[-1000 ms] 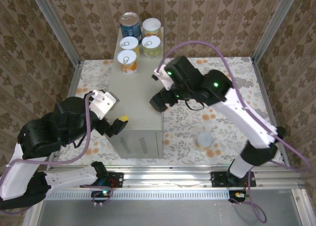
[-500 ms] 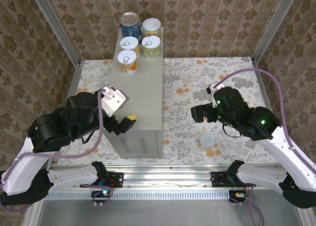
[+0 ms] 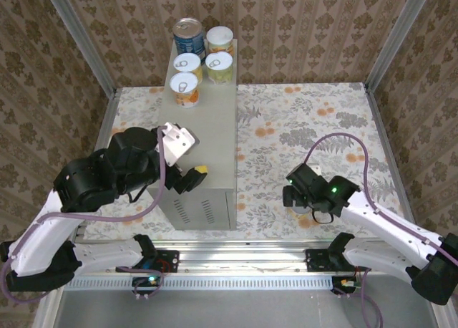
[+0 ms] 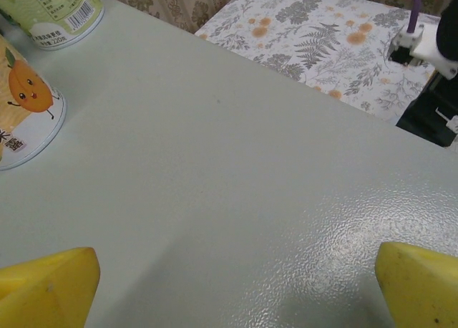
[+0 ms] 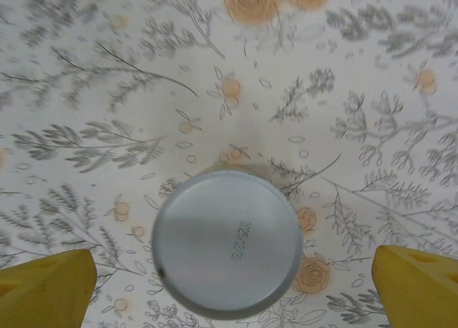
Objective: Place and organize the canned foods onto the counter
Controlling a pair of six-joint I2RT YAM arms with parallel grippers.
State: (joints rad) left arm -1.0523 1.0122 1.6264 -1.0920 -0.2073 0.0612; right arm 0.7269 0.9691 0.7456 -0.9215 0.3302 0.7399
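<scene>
1. Progress looks like 5 of 6. There are 5 cans [image 3: 187, 63] standing upright in a tight cluster at the far end of the desk [image 3: 211, 127]. The taller blue can [image 3: 189, 33] is at the back left, and the 4 shorter ones are packed right beside it.
2. What's left, judging by that, is the last can [image 5: 227, 243]. It stands upright on the floral floor [image 5: 107, 70], off to the right of the desk and well apart from it.
3. The right tool [image 5: 229, 285] is spread wide and hangs straight over that can. The pale lid sits centred between the 2 yellow fingertips [image 5: 43, 288], with a gap on each side, so nothing is gripped yet.
4. The left tool [image 4: 229, 292] is wide too and holds nothing. It hovers over the bare near part of the desk, well short of the cluster.
</scene>
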